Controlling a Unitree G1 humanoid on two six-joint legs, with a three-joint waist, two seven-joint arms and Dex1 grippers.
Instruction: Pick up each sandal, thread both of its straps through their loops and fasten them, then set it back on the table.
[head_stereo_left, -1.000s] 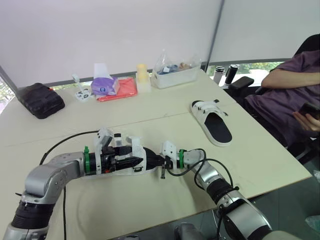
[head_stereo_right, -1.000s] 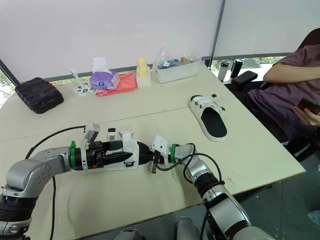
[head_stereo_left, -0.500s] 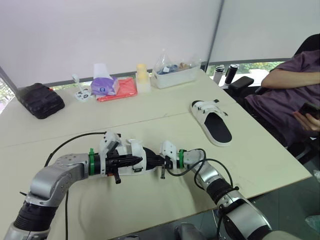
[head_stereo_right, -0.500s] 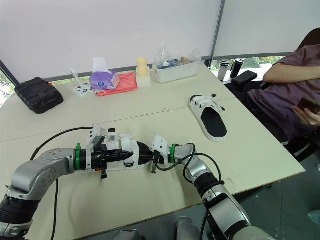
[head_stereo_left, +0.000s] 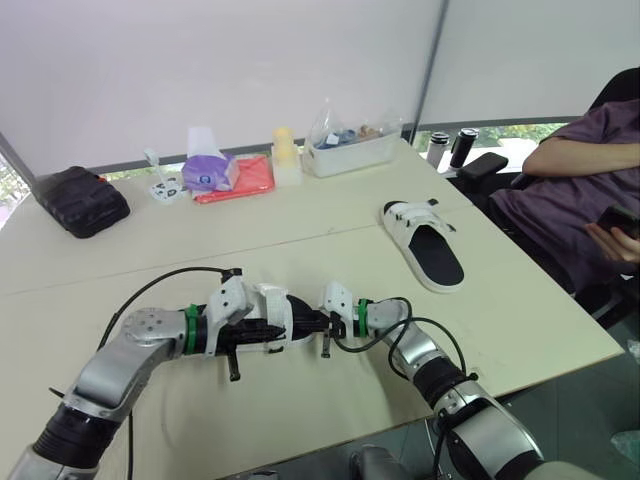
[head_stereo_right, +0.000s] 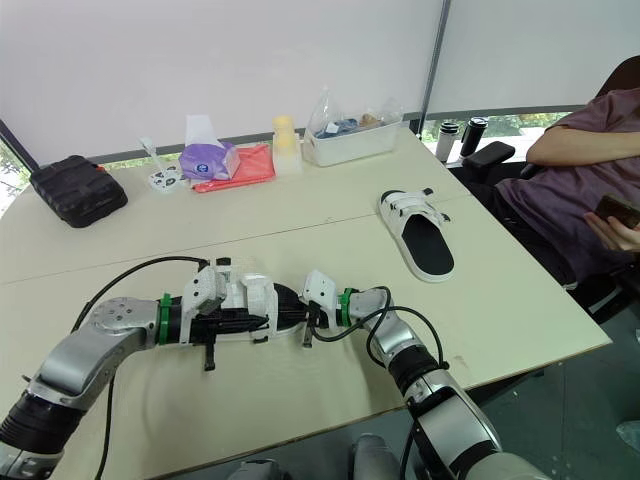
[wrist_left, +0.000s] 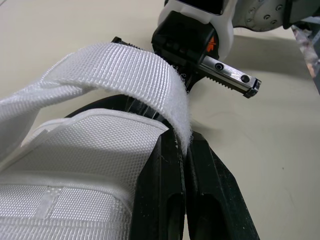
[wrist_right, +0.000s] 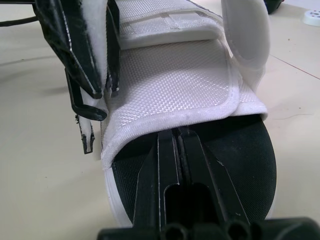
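Observation:
A white sandal with a black footbed (head_stereo_left: 282, 322) lies on the table (head_stereo_left: 300, 410) near the front, between my two grippers. My left gripper (head_stereo_left: 262, 328) is shut on one of its white straps (wrist_left: 125, 75); the strap's end is pinched between the black fingers (wrist_left: 165, 165). My right gripper (head_stereo_left: 322, 322) is shut over the black footbed at the sandal's other end. In the right wrist view the left fingers (wrist_right: 80, 55) stand beside the strap flap (wrist_right: 175, 85). A second sandal (head_stereo_left: 425, 243) lies flat at the right.
A black pouch (head_stereo_left: 80, 200), a purple tissue pack (head_stereo_left: 208, 172), a red cloth (head_stereo_left: 245, 178), a yellow bottle (head_stereo_left: 287, 155) and a clear box (head_stereo_left: 355, 145) line the far side. Two flasks (head_stereo_left: 450, 148) stand at the far right corner. A person (head_stereo_left: 580, 190) sits at the right.
My left gripper moved down a little and went from open to shut on a strap. The right gripper has stayed where it was.

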